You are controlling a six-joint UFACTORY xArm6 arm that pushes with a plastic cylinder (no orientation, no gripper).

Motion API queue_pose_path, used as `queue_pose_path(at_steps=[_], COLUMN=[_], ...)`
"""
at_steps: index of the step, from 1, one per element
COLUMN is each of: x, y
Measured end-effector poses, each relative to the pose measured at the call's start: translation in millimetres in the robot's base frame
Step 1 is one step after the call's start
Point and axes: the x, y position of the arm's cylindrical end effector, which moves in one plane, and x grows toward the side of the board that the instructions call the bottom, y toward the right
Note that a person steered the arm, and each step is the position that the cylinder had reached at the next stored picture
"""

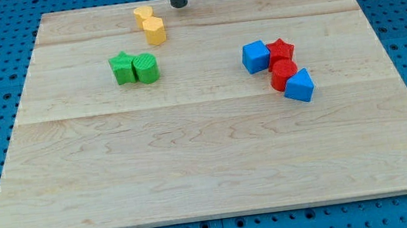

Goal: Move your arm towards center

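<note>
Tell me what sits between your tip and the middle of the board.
Nothing. In the camera view my tip is at the view's top edge, right of the yellow blocks. From it down to the centre of the wooden board the wood is bare; green blocks lie left, red and blue blocks right.

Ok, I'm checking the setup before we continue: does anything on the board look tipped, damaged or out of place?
Nothing stands out. The yellow blocks, green blocks and the red and blue cluster sit flat on the wooden board in tidy groups. My tip rests at the view's top edge, right of the yellow blocks, touching none.

Wooden board (209, 160), yellow blocks (150, 25), green blocks (135, 68), blue and red cluster (279, 68)
</note>
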Motion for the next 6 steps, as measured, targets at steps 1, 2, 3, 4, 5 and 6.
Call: queue_pose_path(at_steps=[1, 2, 3, 4, 5, 6], x=[19, 49, 56, 66, 108, 166], y=[1, 7, 13, 23, 23, 26])
